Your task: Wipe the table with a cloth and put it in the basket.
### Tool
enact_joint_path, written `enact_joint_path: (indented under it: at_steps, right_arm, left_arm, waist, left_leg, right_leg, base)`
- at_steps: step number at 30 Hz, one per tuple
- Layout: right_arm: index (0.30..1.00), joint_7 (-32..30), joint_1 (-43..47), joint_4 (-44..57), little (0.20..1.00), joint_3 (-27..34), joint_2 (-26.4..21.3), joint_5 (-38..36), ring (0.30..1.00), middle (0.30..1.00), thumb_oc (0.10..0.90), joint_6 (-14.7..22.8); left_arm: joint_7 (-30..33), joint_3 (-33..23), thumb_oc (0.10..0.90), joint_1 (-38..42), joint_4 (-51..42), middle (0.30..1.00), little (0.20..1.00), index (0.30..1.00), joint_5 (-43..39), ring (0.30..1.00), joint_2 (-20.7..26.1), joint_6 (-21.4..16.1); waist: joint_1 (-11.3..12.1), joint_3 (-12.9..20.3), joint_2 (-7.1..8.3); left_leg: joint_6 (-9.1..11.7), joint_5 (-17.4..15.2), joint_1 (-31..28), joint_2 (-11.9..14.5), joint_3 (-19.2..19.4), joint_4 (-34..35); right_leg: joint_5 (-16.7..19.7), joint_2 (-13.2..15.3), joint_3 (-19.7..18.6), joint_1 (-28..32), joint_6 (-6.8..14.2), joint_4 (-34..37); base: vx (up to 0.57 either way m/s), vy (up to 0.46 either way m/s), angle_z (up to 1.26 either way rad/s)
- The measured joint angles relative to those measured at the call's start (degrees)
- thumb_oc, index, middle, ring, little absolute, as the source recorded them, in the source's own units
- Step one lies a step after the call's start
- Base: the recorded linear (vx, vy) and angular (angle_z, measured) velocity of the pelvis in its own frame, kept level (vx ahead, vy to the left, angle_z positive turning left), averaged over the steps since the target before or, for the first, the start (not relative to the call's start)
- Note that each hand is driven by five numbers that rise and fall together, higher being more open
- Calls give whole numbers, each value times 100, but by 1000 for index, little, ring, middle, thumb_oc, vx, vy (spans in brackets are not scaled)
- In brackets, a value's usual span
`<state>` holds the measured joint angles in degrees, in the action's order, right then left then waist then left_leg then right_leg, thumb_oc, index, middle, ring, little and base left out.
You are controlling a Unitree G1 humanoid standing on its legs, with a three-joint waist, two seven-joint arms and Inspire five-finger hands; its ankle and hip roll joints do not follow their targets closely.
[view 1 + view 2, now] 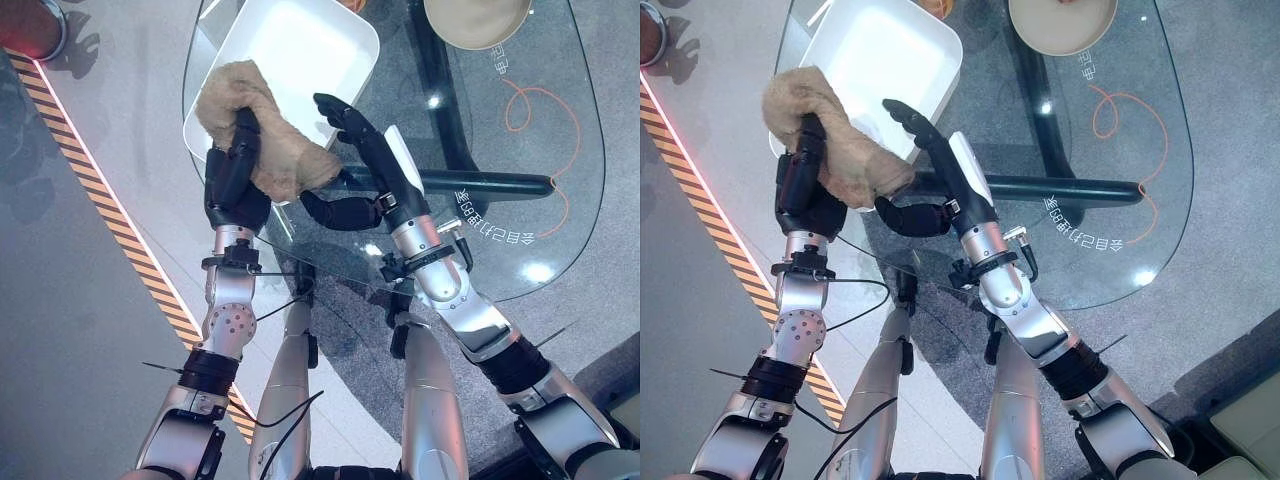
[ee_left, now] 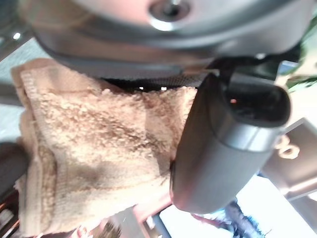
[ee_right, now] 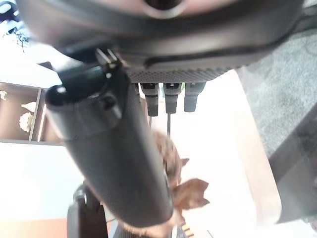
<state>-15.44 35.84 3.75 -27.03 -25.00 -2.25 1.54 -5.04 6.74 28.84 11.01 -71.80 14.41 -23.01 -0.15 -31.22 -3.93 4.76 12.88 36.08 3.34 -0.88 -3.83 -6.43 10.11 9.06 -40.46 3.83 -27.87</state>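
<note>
A tan terry cloth hangs bunched over the near corner of the white basket, a shallow rectangular tub on the glass table. My left hand is shut on the cloth, fingers curled into its folds; in the left wrist view the cloth lies pressed against the palm beside the thumb. My right hand is open just right of the cloth, fingers straight and reaching toward the basket, its lower part touching the cloth's hanging edge. The right wrist view shows straight fingers and a bit of cloth.
A tan bowl stands at the table's far side. An orange line is printed on the glass and a dark bar shows through it. A yellow-black striped strip runs along the floor at left, near a red object.
</note>
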Motion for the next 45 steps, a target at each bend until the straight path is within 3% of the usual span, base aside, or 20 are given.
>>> enact_joint_path:
  at_steps: [5,15,25,33,45]
  right_arm:
    - [900,-61,0,-2,900,74,2,1,900,900,800,0]
    - [900,-204,0,-32,900,87,-2,2,900,900,800,0]
    - [900,-1401,-90,-1017,900,662,-73,142,900,900,800,41]
    - [900,-2522,-311,-1954,900,1530,-249,206,900,900,800,278]
    - [900,-3618,-274,-4168,900,2039,-646,-334,900,900,800,632]
  left_arm:
    - [425,-198,100,-20,-1,300,200,300,92,300,-18,-284]
    - [852,-305,100,-20,-4,300,200,300,498,300,-30,-364]
    - [1117,-311,100,5,1,300,200,300,1266,300,101,-371]
    - [1517,-333,100,75,13,300,200,300,2337,300,705,-371]
    - [2014,-287,100,851,754,300,200,300,3325,300,1464,-360]
  waist:
    - [18,0,0]
    - [28,0,0]
    - [-1,0,0]
    - [-33,0,0]
    - [-264,0,0]
  left_leg:
    - [0,0,0,-2,0,-4]
    - [0,0,-1,0,-1,-5]
    - [-1,-1,-9,5,15,-2]
    - [-15,-11,-108,10,168,50]
    - [-25,-18,-146,52,291,93]
  right_leg:
    - [0,3,0,0,0,-4]
    - [0,4,-11,-3,0,-8]
    - [0,8,-35,-5,0,-3]
    - [28,-5,-156,-8,21,15]
    - [150,-52,-245,37,66,231]
  base:
    - [0,0,0]
    - [0,0,0]
    - [0,0,0]
    - [-11,15,-6]
    - [-10,13,-5]
